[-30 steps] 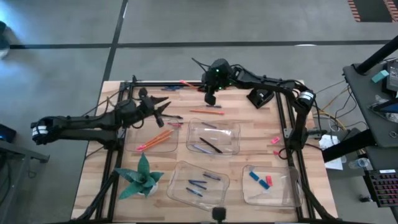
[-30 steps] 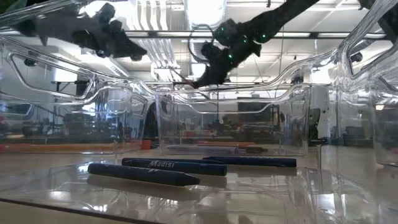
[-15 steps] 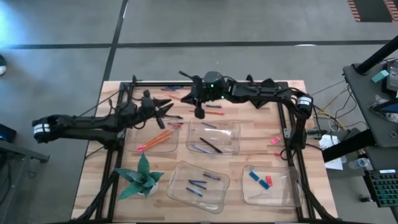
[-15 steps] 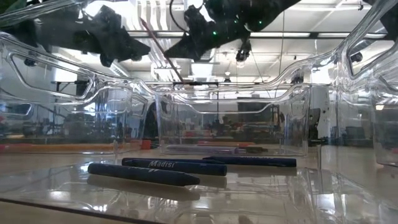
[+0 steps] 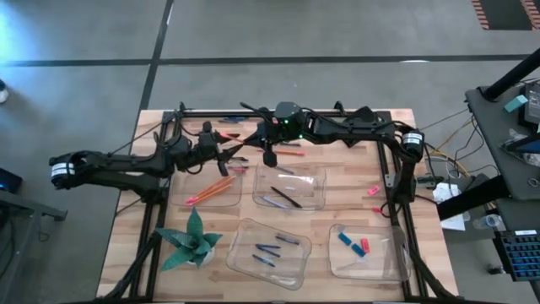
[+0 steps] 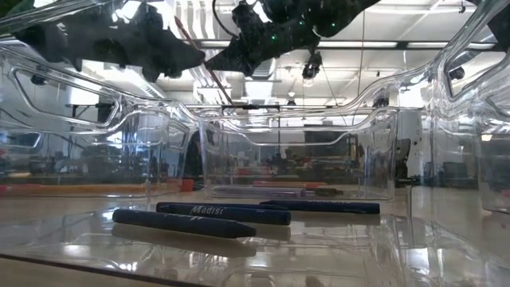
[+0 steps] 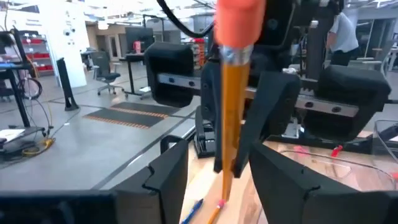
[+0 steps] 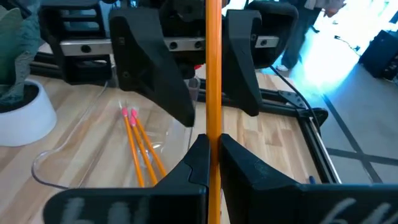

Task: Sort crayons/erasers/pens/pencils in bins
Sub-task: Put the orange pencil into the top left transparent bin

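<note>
Orange pencil (image 8: 213,74) (upright) between right jaws

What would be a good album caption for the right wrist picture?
Handover in mid-air: the right gripper pinches an orange pencil upright while the left gripper opens around it.

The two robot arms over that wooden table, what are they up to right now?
A handover. The right gripper is shut on a long thin orange pencil, holding it out between the open fingers of the left gripper, above the table's far side. Below, three more orange pencils lie in one clear plastic bin; other bins hold dark sticks and erasers.
</note>
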`<action>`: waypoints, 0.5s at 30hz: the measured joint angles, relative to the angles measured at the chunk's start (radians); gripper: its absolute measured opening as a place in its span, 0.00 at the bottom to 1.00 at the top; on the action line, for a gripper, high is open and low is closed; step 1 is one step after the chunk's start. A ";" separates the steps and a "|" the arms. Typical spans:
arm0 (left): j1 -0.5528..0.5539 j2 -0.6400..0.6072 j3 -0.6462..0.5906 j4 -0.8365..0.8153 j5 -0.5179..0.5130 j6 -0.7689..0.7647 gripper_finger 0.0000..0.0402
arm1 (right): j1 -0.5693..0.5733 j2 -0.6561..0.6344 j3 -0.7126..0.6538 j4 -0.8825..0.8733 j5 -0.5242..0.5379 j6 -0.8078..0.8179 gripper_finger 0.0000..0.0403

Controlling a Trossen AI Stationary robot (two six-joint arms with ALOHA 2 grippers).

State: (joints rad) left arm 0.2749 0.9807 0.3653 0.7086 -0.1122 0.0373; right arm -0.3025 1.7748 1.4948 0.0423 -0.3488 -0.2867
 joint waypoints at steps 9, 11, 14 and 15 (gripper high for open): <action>0.000 0.040 0.003 0.075 0.007 -0.002 0.35 | 0.000 0.000 0.000 0.000 0.000 0.000 0.03; 0.000 0.040 0.003 0.082 0.007 -0.003 0.31 | 0.000 0.000 0.000 0.000 0.000 0.000 0.03; 0.000 0.040 0.003 0.080 0.007 -0.004 0.22 | 0.000 0.000 0.000 0.000 0.000 0.000 0.03; 0.000 0.040 0.003 0.081 0.007 -0.004 0.18 | -0.001 0.000 0.000 0.000 0.000 0.000 0.03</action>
State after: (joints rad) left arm 0.2749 1.0205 0.3687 0.7893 -0.1047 0.0330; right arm -0.3031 1.7748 1.4948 0.0422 -0.3486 -0.2866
